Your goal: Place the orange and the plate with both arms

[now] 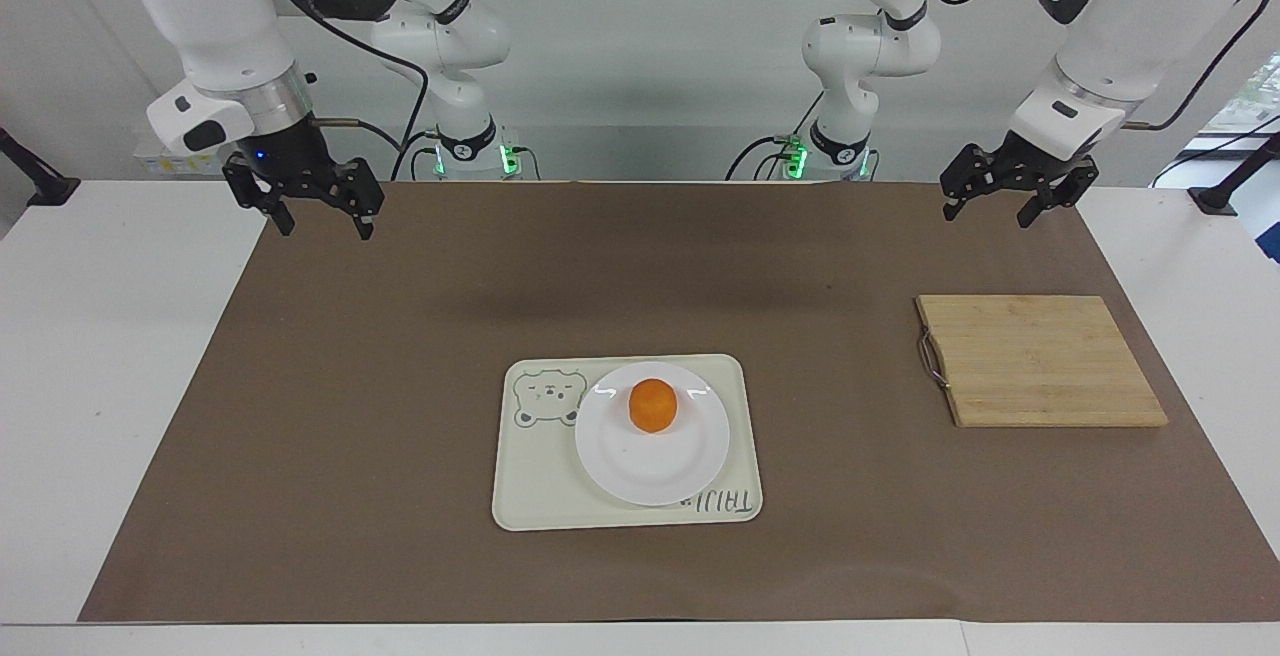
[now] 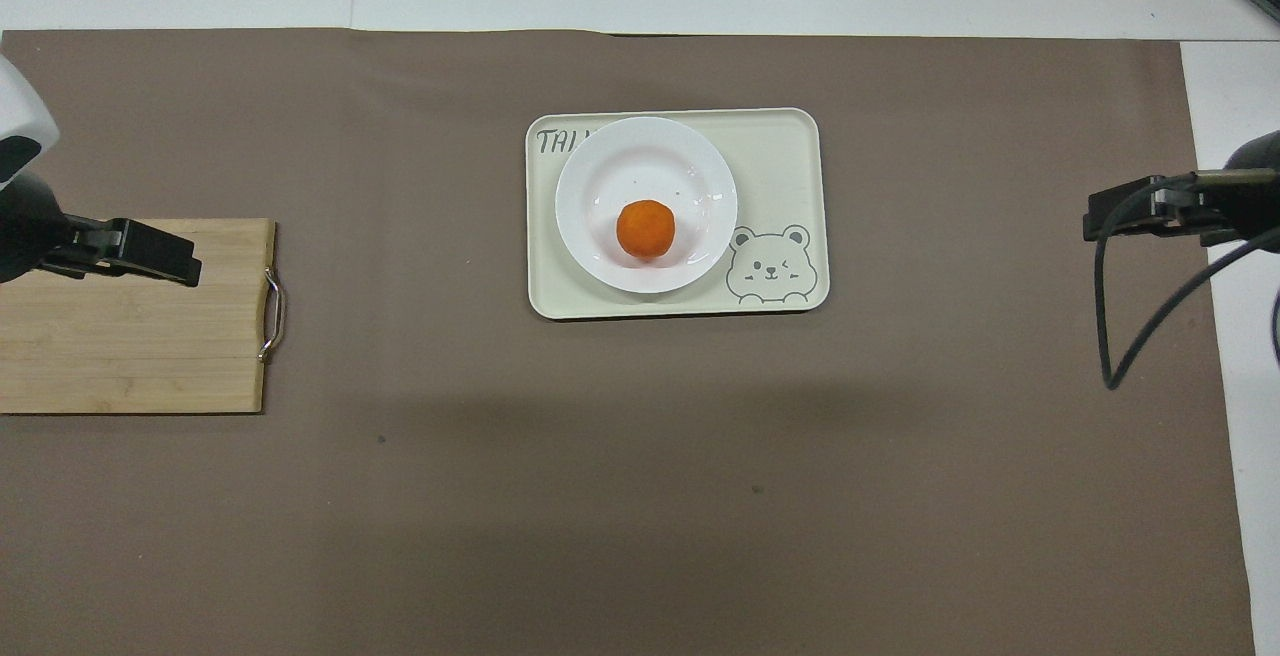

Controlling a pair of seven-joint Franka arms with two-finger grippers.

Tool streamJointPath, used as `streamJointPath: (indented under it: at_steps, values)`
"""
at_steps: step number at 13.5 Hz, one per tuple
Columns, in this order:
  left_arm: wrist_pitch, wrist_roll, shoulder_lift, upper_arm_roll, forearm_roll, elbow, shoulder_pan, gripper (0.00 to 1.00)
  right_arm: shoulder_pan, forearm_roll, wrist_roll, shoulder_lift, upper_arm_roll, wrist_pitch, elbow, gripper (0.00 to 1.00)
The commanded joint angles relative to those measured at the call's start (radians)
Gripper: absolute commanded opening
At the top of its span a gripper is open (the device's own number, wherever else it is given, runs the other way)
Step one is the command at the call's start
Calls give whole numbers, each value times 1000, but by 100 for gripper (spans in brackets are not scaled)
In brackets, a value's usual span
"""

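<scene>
Two arms, both up in the air and holding nothing. Brown mat (image 1: 400, 436) covers most of the table; the tray serves as landmark. Cream tray (image 1: 530, 476) with a bear drawing sits mid-mat. Wooden cutting board (image 1: 1040, 361) with a metal handle lies well apart from the tray, toward the left arm's end of the table and a bit nearer to the robots than the tray. White plate (image 1: 650, 471) rests on the tray, over the part without the bear, its rim just covering the printed lettering. Orange (image 1: 654, 406) sits on the plate, off-centre, toward the plate's robot-side edge.

Right gripper (image 1: 318, 221) hangs over the mat's edge, well apart from the tray at the right arm's end, fingers spread apart, empty. Left gripper (image 1: 985, 208) hangs near the cutting board at the left arm's end, well apart from the tray, fingers apart, empty.
</scene>
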Motion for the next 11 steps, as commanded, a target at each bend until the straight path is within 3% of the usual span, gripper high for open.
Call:
streamJointPath:
  at_steps: [1,11]
  values:
    - [-24,0,11,-1,20,28,3,100,0,-16,23,-51,7,-25,-3,100]
    - [-24,-1,13,-1,20,28,3,100,-4,-2,0,-57,6,-9,-16,100]
